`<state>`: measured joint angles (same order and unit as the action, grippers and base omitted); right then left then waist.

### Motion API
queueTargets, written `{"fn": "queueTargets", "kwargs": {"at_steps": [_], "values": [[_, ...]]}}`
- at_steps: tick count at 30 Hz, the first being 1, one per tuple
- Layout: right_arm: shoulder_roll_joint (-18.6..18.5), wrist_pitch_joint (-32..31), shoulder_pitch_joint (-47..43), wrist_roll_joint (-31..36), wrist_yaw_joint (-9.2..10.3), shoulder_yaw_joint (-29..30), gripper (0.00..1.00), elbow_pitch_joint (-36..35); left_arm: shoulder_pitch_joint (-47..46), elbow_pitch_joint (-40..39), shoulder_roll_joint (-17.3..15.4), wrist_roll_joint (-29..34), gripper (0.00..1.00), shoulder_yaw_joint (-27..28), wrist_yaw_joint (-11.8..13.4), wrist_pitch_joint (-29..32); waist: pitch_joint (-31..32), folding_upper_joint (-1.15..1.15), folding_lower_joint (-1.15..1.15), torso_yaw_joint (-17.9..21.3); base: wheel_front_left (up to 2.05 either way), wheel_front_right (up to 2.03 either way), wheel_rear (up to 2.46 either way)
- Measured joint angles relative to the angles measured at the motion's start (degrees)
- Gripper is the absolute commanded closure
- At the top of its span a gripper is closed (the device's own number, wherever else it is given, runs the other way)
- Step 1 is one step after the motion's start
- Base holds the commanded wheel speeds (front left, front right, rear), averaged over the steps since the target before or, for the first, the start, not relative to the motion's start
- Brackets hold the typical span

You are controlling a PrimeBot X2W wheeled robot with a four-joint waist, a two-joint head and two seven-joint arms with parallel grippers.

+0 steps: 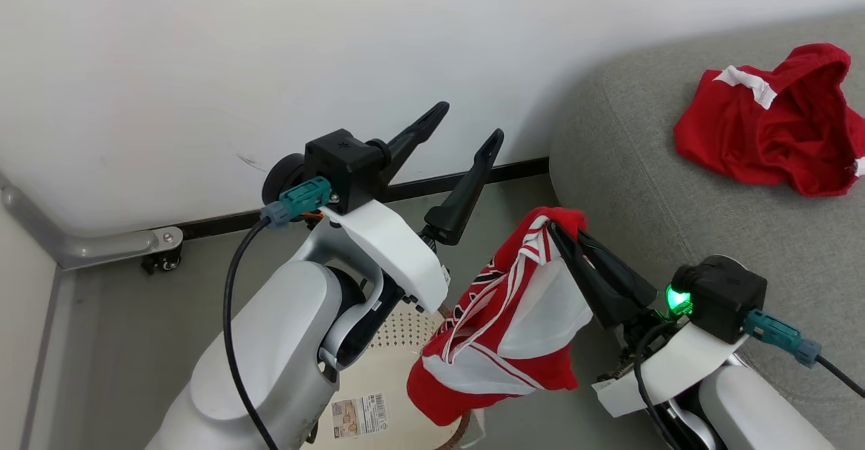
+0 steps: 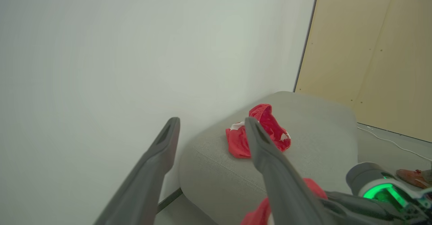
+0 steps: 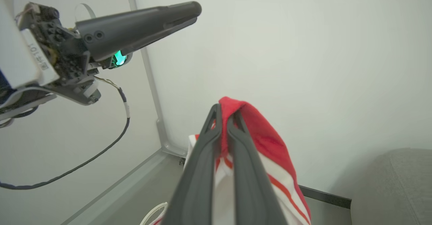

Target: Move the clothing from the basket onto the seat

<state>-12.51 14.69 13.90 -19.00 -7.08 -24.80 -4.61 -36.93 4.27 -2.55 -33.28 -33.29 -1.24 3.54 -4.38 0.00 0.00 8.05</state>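
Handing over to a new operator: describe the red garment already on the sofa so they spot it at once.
Start at the big grey sofa by the white wall. On its cushion lies a crumpled red garment with a white band. Unlike the striped red-and-white piece pinched in the right gripper, it lies free.

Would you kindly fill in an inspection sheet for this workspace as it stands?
Surface: grey sofa, one red garment lying on it.
Job's things: striped garment hanging by the basket, not on sofa.
Clutter: orange item on floor, unclear.
Grippers: left gripper jaws open, empty; right gripper jaws shut on striped garment.
Cables: black cable along left arm; white cable on floor.
Surroundings: white wall, wooden panel.
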Motion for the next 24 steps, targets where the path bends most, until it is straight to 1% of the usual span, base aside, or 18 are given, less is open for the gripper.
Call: {"fn": "queueTargets", "kwargs": {"at_steps": [8,14,19,24], "values": [[0.15,0.00,-2.35,2.26,0.00,4.37,1.00,-2.05,-0.04,0.35,0.14,-0.52,0.00,-1.45,-0.54,0.52,-0.61,0.00,0.00,1.84,0.00,0.00,0.00],[0.96,0.00,-4.19,4.45,0.00,7.39,1.00,-3.52,-0.10,0.57,0.23,-1.11,0.00,-2.72,-1.21,0.93,-1.22,0.00,0.00,3.56,0.00,0.00,0.00],[1.69,0.00,-5.53,5.05,0.00,9.09,1.00,-4.75,-0.22,0.98,0.22,-1.64,0.00,-3.30,-1.53,1.02,-1.82,0.00,0.00,5.22,0.00,0.00,0.00],[2.05,0.00,-5.84,6.08,0.00,9.40,1.00,-5.77,-0.30,1.30,0.23,-1.96,0.00,-3.69,-1.78,1.44,-2.35,0.00,0.00,6.72,0.00,0.00,0.00]]}}
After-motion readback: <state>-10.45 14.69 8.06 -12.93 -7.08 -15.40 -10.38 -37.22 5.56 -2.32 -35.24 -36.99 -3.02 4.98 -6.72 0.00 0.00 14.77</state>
